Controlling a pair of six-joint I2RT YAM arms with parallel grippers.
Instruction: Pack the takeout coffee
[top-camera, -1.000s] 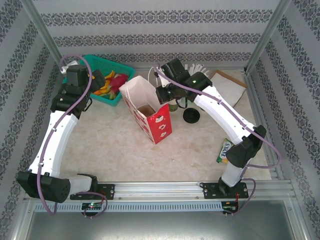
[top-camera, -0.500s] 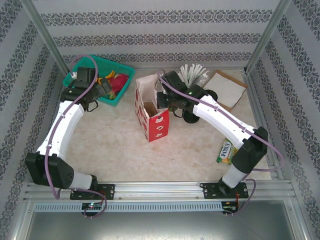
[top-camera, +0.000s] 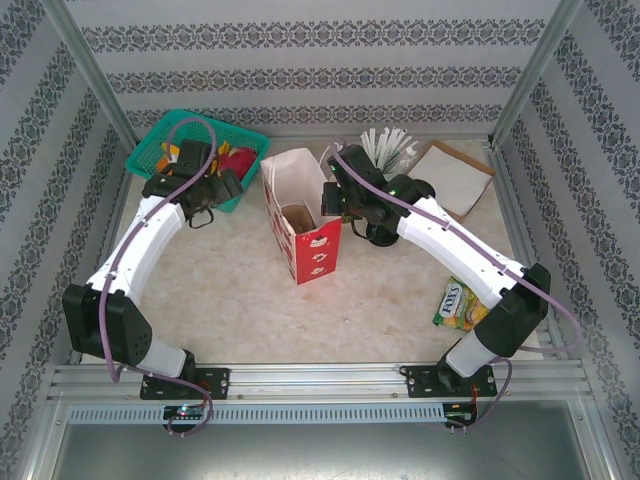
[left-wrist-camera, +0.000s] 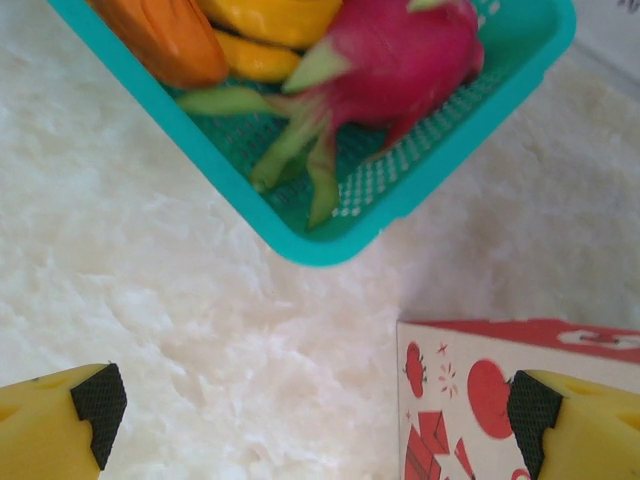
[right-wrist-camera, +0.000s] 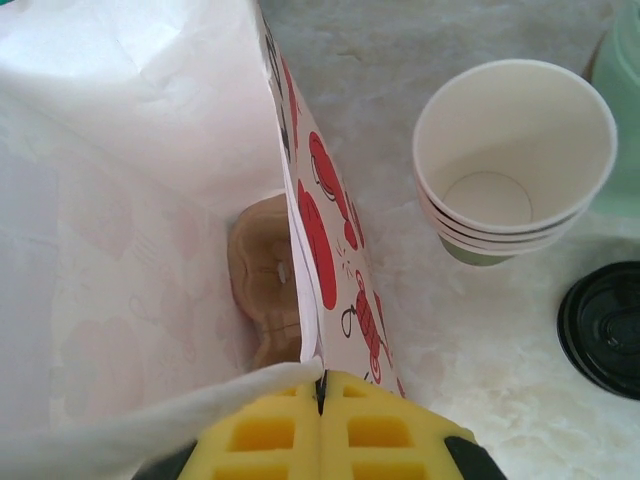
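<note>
Right gripper pinches the paper bag by its rim, the pulp carrier tray lying inside, while just beyond stands the stack of empty dark green paper cups, probably light and crushable, best gripped gently below its stiffer rim.

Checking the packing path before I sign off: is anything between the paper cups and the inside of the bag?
Nothing lies on the table between the paper cups and the bag. The right gripper pinches the bag's rim on the cup side, so it may crowd the lift-over path; the carrier tray lies inside.
</note>
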